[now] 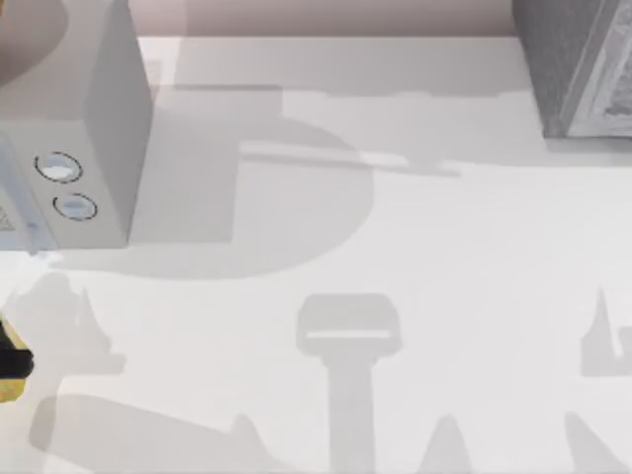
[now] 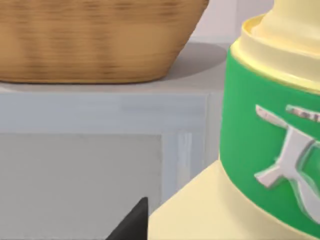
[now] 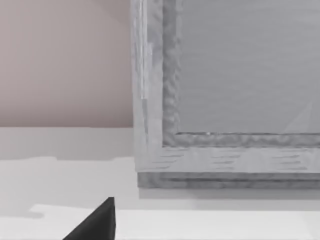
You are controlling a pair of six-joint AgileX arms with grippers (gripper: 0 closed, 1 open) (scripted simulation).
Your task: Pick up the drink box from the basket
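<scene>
The drink box (image 2: 270, 150) fills the near part of the left wrist view: a pale-yellow body, a stepped shoulder and a green label band. The left gripper (image 2: 132, 222) shows as one dark finger tip lying right against the box's lower edge. From above, a sliver of yellow crossed by a black bar sits at the far left edge of the tabletop (image 1: 474, 296), so the fingers appear closed on the box. It is outside the basket (image 2: 95, 45). The label carries white brush-like characters, cut off by the frame and not readable. The cap is out of frame.

Beyond the box, the woven tan basket rests on top of a pale appliance (image 1: 89, 128). From above this is a white box at the tabletop's left rear, with two round knobs (image 1: 59, 168) on its front. Its flat top and a recessed front panel are visible past the box, and what the basket holds cannot be seen.

The right gripper (image 3: 97, 222) appears as a single dark tip low over the tabletop. Whether it is open or closed cannot be told. Past it stands a grey cabinet (image 3: 225, 100) with a framed panel, at the tabletop's right rear, cut off by the frame.

The tabletop is plain white, crossed by soft grey shadows of the arms and camera mount. A beige wall (image 3: 65, 60) closes the room behind.
</scene>
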